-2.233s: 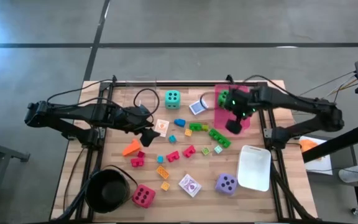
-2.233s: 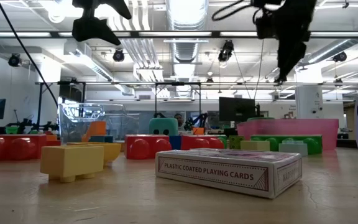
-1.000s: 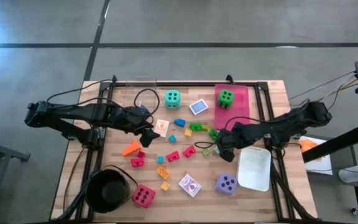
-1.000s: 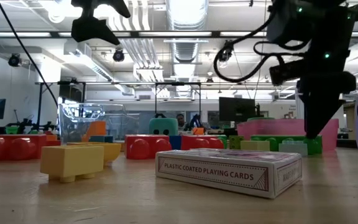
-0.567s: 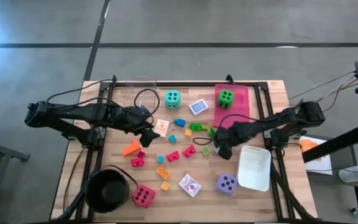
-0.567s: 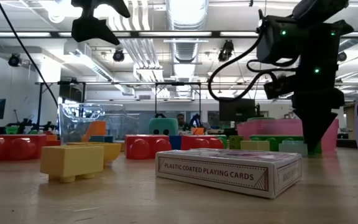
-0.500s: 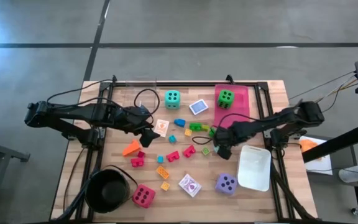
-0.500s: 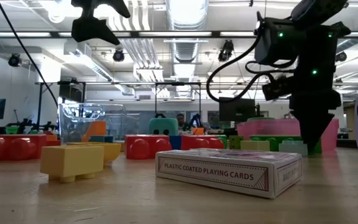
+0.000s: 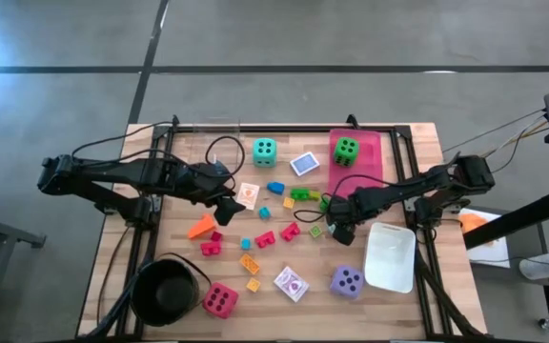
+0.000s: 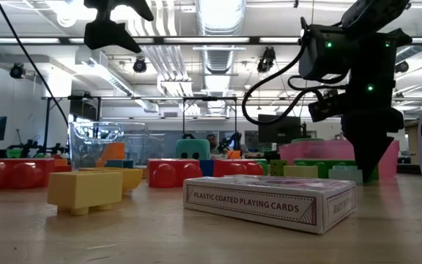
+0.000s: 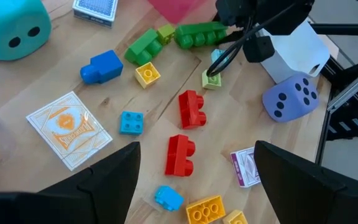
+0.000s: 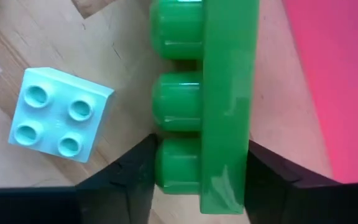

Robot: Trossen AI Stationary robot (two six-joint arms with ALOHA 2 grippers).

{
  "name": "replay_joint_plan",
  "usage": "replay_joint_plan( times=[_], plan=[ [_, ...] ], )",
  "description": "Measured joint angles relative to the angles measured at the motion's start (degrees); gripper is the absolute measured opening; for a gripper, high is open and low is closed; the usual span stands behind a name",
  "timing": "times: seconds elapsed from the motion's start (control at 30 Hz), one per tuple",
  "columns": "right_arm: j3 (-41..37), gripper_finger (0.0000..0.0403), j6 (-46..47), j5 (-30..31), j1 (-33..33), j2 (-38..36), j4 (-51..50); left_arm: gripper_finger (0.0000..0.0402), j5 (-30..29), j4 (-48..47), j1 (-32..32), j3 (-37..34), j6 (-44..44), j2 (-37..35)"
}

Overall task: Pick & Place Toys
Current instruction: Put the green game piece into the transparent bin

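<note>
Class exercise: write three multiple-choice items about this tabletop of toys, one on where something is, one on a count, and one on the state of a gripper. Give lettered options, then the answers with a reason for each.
1. Where is the green die?
A. in the black pot
B. on the pink tray
C. on the white tray

2. How many soft dice lie on the table and trays in the high view?
A. two
B. four
C. six

3. What is the right gripper doing?
A. its fingers sit on either side of a long green block
B. it hangs high over the purple die
C. it holds a card

Answers:
1 B, the green die rests on the pink tray at the table's far side.
2 B, green, teal, purple and pink-red.
3 A, the right wrist view shows a dark finger against each side of the block.
</note>
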Motion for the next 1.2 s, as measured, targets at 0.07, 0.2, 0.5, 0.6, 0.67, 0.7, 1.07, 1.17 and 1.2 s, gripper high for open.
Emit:
replay_joint_plan(
  times=[0.07,0.2,0.5,0.6,0.67,0.7,1.07,1.17,1.2],
  plan=[
    [0.02,0.0158,-0.04,0.13,0.0,-0.02,-0.08,0.0318,0.0,0.01,0.0,0.0,-0.02,0.0],
    [0.02,0.0158,-0.04,0.15,0.0,-0.04,-0.2,0.0318,0.0,0.0,0.0,0.0,-0.02,-0.01],
    [0.61,0.0158,-0.91,-1.62,0.11,-2.14,-0.78,0.0318,1.44,0.0,0.0,0.0,-0.5,0.0],
    [0.87,0.0158,-1.01,-1.99,0.11,-5.28,-0.69,0.0318,1.96,0.1,0.02,0.04,-0.98,0.0],
    [1.0,0.0158,-0.98,-2.93,0.11,-7.84,-0.74,0.0318,1.99,0.19,0.01,0.04,-1.6,-0.02],
    [1.18,0.0158,-0.98,-3.59,0.11,-9.39,-0.72,0.0318,1.99,0.39,0.0,0.04,-1.59,-0.01],
    [10.0,0.0158,1.64,-0.11,2.48,-21.46,-0.26,0.0318,2.35,10.75,0.27,0.02,-16.45,0.14],
    [15.34,0.0158,-1.97,3.59,3.99,-20.49,-0.41,0.0318,2.4,16.45,0.97,-0.02,-19.69,0.55],
    [17.18,0.0158,-3.41,4.22,4.39,-19.55,-0.5,0.0318,2.4,18.32,1.29,-0.02,-19.95,0.95]
  ],
)
